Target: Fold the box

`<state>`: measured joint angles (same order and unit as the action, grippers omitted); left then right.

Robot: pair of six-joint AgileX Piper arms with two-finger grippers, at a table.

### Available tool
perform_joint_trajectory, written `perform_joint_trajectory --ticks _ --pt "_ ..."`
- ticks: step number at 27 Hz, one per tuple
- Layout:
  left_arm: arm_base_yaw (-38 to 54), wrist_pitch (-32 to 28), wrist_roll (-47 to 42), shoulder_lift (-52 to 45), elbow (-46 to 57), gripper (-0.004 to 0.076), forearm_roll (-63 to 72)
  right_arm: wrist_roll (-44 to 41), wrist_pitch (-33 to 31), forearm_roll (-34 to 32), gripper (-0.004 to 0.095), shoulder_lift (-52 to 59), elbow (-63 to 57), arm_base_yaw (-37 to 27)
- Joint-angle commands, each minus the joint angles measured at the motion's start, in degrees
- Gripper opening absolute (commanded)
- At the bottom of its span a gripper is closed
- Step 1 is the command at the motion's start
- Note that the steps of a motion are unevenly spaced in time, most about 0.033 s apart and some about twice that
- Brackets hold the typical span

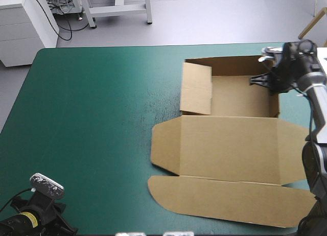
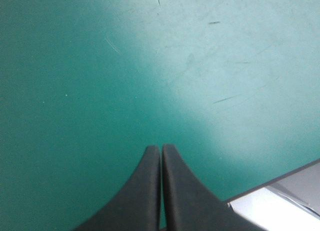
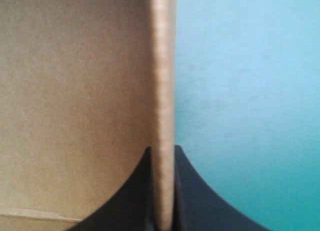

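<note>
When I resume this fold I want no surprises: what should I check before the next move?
1. Right gripper shut on the right wall of the box: ok.
2. Left gripper shut, holding nothing, over bare teal-green cover: ok.
3. Lid lying flat toward the table's near edge: ok.
4. Far wall raised: ok.
5. Left wall fully upright: cannot tell.

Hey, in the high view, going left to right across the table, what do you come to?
left gripper, shut, at the near left corner → bare teal-green cover → box, lid lying flat → right gripper, shut on the box's right wall
</note>
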<state>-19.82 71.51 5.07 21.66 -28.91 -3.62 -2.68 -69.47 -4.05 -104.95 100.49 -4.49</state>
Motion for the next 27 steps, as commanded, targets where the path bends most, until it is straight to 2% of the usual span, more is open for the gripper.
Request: perform_joint_trajectory --ticks 1,6,9,12,16,19,21,22,24,27 --pt "-0.2 -1.03 -0.47 0.59 -1.56 -0.001 0.06 2.68 0.52 -1.56 -0.0019 3.68 1.87 -9.07" --pt "-0.2 -1.03 -0.47 0.59 -1.56 -0.001 0.06 1.1 2.66 1.78 -0.0019 3.46 1.87 -23.31" --pt "-0.2 -1.03 -0.47 0.59 -1.56 -0.001 0.06 1.1 3.59 3.48 -0.0019 3.46 1.87 -28.82" --pt "-0.2 -1.03 -0.47 0.59 -1.56 -0.001 0.06 1.1 3.48 3.46 -0.0019 3.46 1.87 -31.82" --pt "-0.2 -1.03 -0.47 0.59 -1.56 -0.001 0.06 1.1 3.21 2.65 0.0016 3.46 1.87 -32.8" --pt "-0.2 -1.03 -0.47 0.59 -1.56 -0.001 0.06 1.1 3.06 1.87 0.0148 3.46 1.87 -32.8" --pt "-0.2 -1.03 -0.47 0.59 -1.56 -0.001 0.06 1.1 2.66 2.16 0.0284 3.46 1.87 -32.8" --pt "-0.2 -1.03 -0.47 0.59 -1.56 -0.001 0.06 1.1 2.43 2.86 0.0397 3.46 1.87 -32.8" --pt "-0.2 -1.03 -0.47 0.59 -1.56 -0.001 0.06 1.1 1.67 3.15 0.0503 3.46 1.87 -32.8" --pt "-0.2 -1.03 -0.47 0.59 -1.56 -0.001 0.06 1.67 0.48 3.15 0.0513 3.46 1.87 -32.8"
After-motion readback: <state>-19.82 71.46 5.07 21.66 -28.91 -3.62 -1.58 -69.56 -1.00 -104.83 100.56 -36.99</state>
